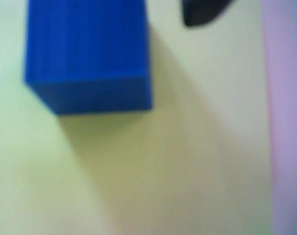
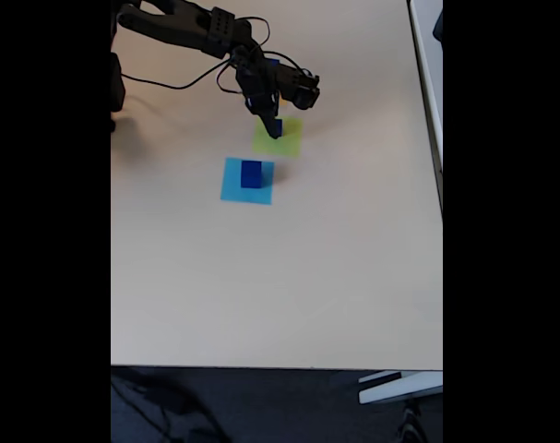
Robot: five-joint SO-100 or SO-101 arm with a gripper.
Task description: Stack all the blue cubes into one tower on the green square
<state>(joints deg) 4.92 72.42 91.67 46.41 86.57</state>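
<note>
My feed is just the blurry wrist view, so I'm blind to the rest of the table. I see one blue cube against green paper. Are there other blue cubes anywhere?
Observer: Yes. In the fixed view a second blue cube stands on a light-blue paper square.
Operator: Where is that relative to the green square?
Observer: The light-blue paper square lies just below and left of the green square, close to its corner.
Operator: Where does the arm enter?
Observer: The arm reaches in from the table's upper left, with the gripper over the green square's left part.
</note>
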